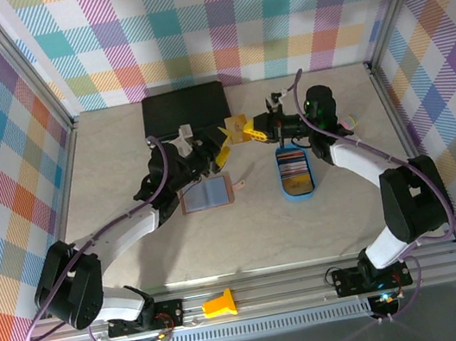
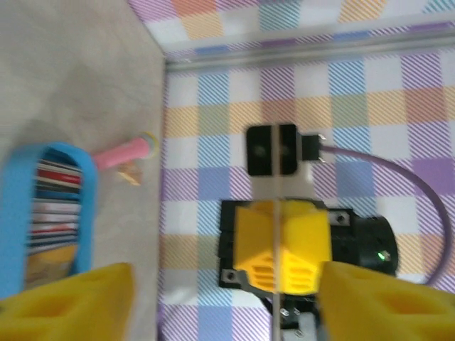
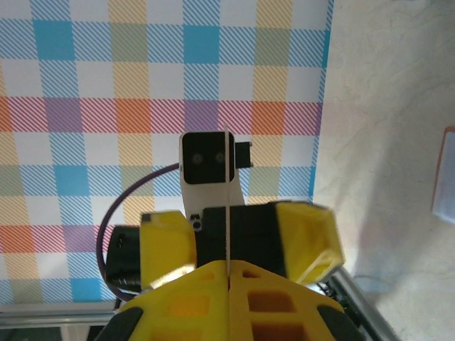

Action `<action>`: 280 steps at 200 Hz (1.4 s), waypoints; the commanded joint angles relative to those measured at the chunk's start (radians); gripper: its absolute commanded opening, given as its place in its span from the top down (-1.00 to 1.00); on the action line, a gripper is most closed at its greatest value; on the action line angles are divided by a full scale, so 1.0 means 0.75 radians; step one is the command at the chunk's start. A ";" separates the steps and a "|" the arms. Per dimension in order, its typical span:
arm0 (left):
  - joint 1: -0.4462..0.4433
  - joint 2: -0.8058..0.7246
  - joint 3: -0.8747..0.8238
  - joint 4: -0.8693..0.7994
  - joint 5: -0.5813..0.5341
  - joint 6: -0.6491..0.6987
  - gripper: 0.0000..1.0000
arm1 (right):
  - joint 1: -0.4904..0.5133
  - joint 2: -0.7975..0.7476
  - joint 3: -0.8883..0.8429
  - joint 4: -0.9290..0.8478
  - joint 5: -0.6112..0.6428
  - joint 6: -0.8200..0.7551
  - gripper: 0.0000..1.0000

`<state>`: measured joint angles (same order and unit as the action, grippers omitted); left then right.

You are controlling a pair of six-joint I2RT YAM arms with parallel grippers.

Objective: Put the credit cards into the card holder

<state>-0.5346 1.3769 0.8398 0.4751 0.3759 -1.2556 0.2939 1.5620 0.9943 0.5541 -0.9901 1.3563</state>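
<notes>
Beige table (image 1: 134, 239) under everything. Black case (image 1: 184, 108) flat, up-left of blue tray (image 1: 282, 181).

Top view: both arms meeting just up-left of tray, left gripper (image 1: 225, 145) and right gripper (image 1: 251, 131) nose to nose. Card holder (image 1: 206, 195) lying open left of tray, apart from it, bluish pockets up. Cards (image 1: 293, 164) stacked inside tray.

Left wrist view adds: cards in rows within tray rim, pink stick (image 2: 122, 153) on table just beyond tray. Left fingers (image 2: 71, 302) spread wide, gripping nothing.

Right wrist view adds: right fingers (image 3: 270, 298) pressed together, clamped on one card (image 3: 227, 177), seen edge-on as a thin upright line. Sliver of holder at frame's right edge.

Held card up off table, up-left of tray, pinched in right gripper. Free end reaching into gap between left fingers, apart from both in left wrist view. Colour of that card not tellable edge-on.
</notes>
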 commanded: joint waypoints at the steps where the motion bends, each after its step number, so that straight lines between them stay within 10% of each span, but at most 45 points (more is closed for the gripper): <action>1: 0.119 -0.144 0.027 -0.368 0.041 0.244 -0.81 | 0.021 -0.063 -0.039 -0.148 0.081 -0.239 1.00; 71: 0.643 -0.299 -0.160 -0.799 0.452 0.645 -0.84 | 0.391 0.016 -0.117 -0.242 0.596 -0.554 1.00; 280: 0.733 -0.144 -0.287 -0.840 0.538 0.938 -0.76 | 0.615 0.353 0.003 -0.221 0.823 -0.582 1.00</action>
<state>-0.0029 1.2705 0.6418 -0.1390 0.7925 -0.5751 0.7380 1.8133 0.9615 0.3790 -0.3820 0.9401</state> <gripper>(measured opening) 0.884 0.040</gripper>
